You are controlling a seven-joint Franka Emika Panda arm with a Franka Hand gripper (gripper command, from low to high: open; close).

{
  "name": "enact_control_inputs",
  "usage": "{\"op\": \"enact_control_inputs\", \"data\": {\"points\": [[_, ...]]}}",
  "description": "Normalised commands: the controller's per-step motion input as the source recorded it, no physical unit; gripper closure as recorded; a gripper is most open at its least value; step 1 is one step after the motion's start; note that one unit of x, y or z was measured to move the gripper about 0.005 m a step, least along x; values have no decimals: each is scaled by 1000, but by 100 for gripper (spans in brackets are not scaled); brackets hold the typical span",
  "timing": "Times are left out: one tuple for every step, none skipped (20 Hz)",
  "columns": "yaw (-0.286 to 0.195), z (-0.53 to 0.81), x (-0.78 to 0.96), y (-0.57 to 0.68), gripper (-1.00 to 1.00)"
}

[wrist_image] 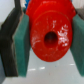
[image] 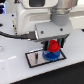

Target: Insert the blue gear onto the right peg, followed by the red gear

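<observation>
White glossy table (image: 12,67) all around, with the grey plate (image: 35,60) and its black border sitting near the middle of the exterior view. So it looks like the blue gear (image: 52,56) is already down on the plate, presumably on the right peg, though the peg itself is hidden under the gears so I can't confirm that. The red gear (image: 53,48) is just above the blue one, with the arm's fingers (image: 47,44) clamped on it from both sides. In the wrist view you can see it nicely: the red gear (wrist_image: 50,36) fills the frame, smooth shiny plastic with a raised hub and a dark centre hole, squeezed between two teal-green pads (wrist_image: 21,45) that look kind of rubbery or foamy. The blue gear is flat, with a toothed rim sticking out a bit wider than the red. My read is we're in the second half of the job, seating the red gear. It's not fully down on the peg yet. Next move probably wants a gentle straight push down, keeping the hole lined up, then letting go and lifting straight up so nothing gets dragged off.
</observation>
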Motion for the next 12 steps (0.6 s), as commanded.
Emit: {"op": "enact_control_inputs", "data": {"points": [[0, -130, 101, -4, 100], [0, -62, 73, -5, 100], [0, -116, 91, 10, 100], [0, 212, 81, -81, 100], [0, 99, 72, -15, 100], [0, -232, 73, -11, 100], [0, -20, 91, 8, 100], [0, -218, 151, 6, 100], [0, -37, 94, -11, 100], [0, -172, 80, -2, 100], [0, -206, 114, -21, 100], [0, -181, 135, -80, 100]]}}
